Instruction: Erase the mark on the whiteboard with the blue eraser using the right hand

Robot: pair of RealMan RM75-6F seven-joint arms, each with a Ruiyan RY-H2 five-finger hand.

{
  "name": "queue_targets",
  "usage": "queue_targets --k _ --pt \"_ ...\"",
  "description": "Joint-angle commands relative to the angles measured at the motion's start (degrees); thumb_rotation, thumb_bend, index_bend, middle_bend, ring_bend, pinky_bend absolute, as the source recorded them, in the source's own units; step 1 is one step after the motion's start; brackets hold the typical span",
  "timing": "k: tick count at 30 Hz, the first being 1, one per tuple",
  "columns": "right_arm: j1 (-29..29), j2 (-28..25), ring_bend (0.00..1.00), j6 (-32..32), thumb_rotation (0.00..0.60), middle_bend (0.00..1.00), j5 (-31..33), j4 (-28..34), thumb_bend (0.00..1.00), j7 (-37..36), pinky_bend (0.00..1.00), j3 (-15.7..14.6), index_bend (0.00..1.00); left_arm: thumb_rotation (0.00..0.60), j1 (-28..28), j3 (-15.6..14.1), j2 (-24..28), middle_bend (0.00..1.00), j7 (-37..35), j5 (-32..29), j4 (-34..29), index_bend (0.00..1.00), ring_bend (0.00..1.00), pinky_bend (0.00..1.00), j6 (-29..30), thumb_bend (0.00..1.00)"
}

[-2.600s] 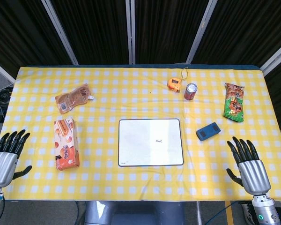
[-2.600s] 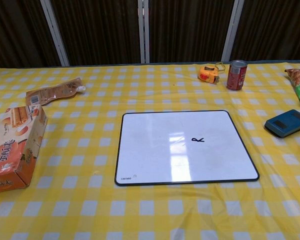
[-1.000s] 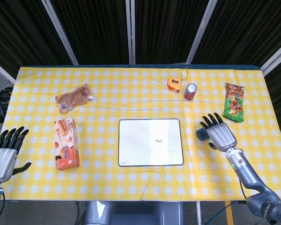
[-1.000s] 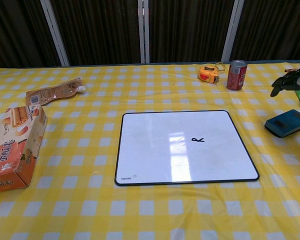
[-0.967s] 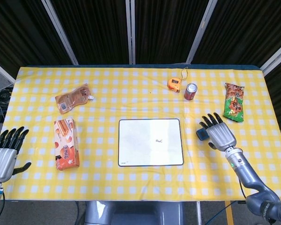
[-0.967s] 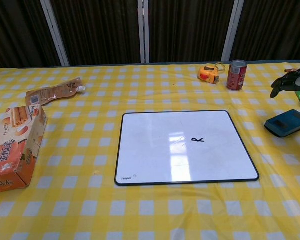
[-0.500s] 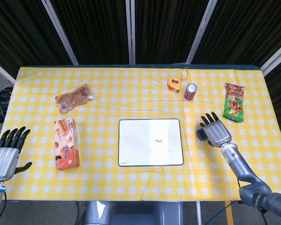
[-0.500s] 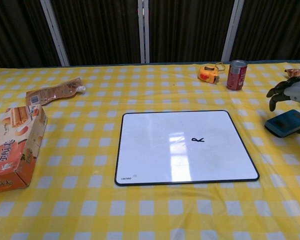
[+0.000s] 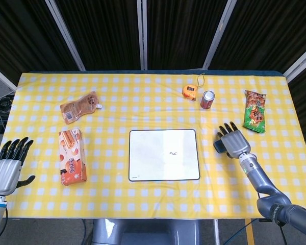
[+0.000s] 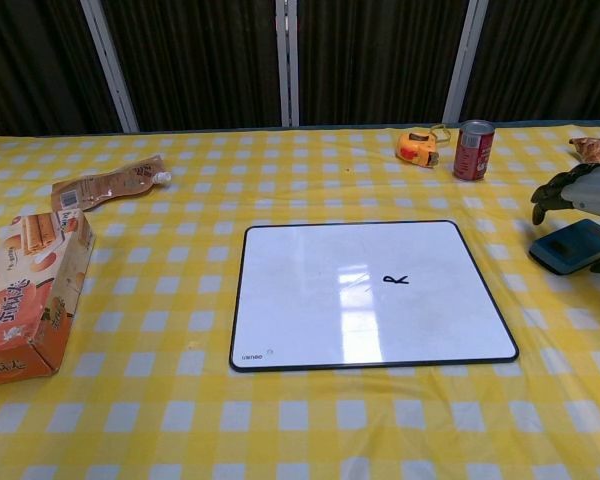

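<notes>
The whiteboard point(image 9: 163, 154) point(image 10: 368, 295) lies flat mid-table with a small black mark point(image 9: 172, 152) point(image 10: 395, 279) right of its centre. The blue eraser point(image 9: 219, 146) point(image 10: 573, 246) lies on the cloth to the board's right. My right hand point(image 9: 234, 141) point(image 10: 581, 195) hovers just above the eraser, fingers spread and covering most of it in the head view; it holds nothing. My left hand point(image 9: 7, 167) hangs open off the table's front left corner, seen only in the head view.
A red can point(image 9: 207, 99) point(image 10: 473, 150) and an orange tape measure point(image 9: 189, 91) point(image 10: 418, 148) stand behind the board. A green snack bag point(image 9: 255, 118) lies far right. An orange biscuit box point(image 9: 72, 156) point(image 10: 25, 298) and a brown pouch point(image 9: 80, 106) point(image 10: 108, 182) lie left.
My right hand came forward from the table's front right corner to over the eraser and has lowered slightly toward it in the last half second. The left hand barely shifted.
</notes>
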State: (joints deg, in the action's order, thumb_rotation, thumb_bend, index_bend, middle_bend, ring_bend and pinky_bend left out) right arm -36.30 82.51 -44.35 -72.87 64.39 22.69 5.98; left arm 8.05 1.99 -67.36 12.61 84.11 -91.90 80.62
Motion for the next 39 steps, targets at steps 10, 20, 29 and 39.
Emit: queue_targets --k 10,20,29,39 --pt "-0.55 1.25 0.03 -0.52 0.6 0.14 0.05 -2.41 0.14 -1.28 0.05 -0.83 0.35 0.6 0.16 -0.05 -0.04 0.0 0.26 -0.39 -0.01 0.0 0.0 0.0 -0.23 0.0" --pt "-0.74 2.27 0.04 -1.01 0.6 0.16 -0.34 -3.52 0.14 -2.25 0.06 -1.43 0.38 0.6 0.29 -0.06 -0.01 0.0 0.2 -0.62 0.02 0.0 0.0 0.0 -0.33 0.0" --pt "0.25 4.29 0.65 -7.33 0.6 0.66 -4.75 -5.3 0.19 -11.3 0.66 -1.04 0.82 0.6 0.35 -0.11 -0.08 0.0 -0.06 -0.67 0.13 0.0 0.0 0.0 -0.34 0.0" --pt "1.12 0.89 0.72 -13.0 0.6 0.7 -5.94 6.25 0.19 -14.28 0.74 1.05 0.83 0.6 0.55 -0.16 -0.27 0.0 -0.18 -0.79 0.22 0.0 0.0 0.0 -0.64 0.0"
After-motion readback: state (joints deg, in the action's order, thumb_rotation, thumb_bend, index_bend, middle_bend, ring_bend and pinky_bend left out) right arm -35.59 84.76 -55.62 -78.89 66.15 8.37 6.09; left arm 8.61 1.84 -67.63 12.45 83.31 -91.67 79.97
